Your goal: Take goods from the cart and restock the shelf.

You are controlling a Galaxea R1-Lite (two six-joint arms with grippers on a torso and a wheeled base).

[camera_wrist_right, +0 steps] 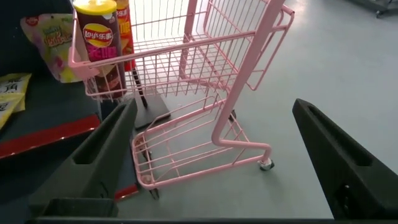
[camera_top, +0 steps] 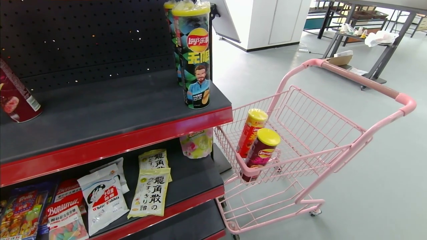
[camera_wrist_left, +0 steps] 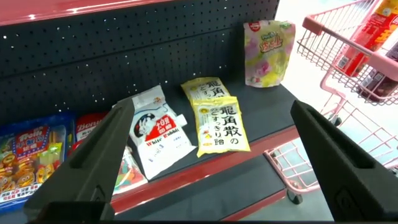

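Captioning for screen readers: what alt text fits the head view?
A pink cart holds a red chip can and a maroon chip can in its basket, beside a black-and-red shelf. A tall chip can stands at the shelf's top corner; snack bags lie on the level below.

Dark red cylindrical can (camera_top: 17, 96) cut off at head view's left edge; second tube (camera_top: 168, 20) mostly hidden behind tall green-black crisp tube (camera_top: 196, 60).
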